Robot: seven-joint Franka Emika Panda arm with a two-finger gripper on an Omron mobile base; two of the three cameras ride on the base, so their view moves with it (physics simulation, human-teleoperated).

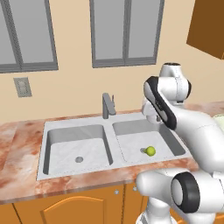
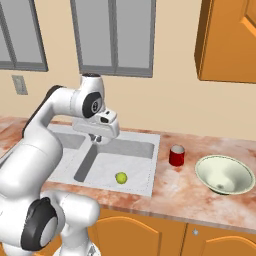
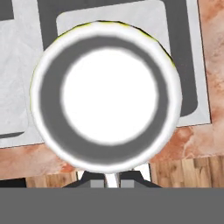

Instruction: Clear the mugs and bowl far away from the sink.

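The red mug (image 2: 176, 155) stands on the counter just right of the sink (image 2: 135, 136). Further right on the counter sits the pale bowl (image 2: 224, 174); a sliver of the bowl (image 1: 219, 120) shows at the right edge of the left base view. My gripper (image 2: 98, 138) hangs over the sink's right basin, left of the mug and apart from it. Its fingertips (image 3: 99, 183) are shut on the handle of a white mug. In the left base view the gripper (image 1: 152, 116) points down over the sink (image 1: 109, 139).
A small yellow-green ball (image 1: 150, 151) lies on the floor of the right basin, also the ball (image 2: 121, 177). The grey faucet (image 1: 107, 105) rises behind the divider. Marble counter (image 2: 175, 192) runs right of the sink, with an orange wall cabinet (image 2: 227, 40) above.
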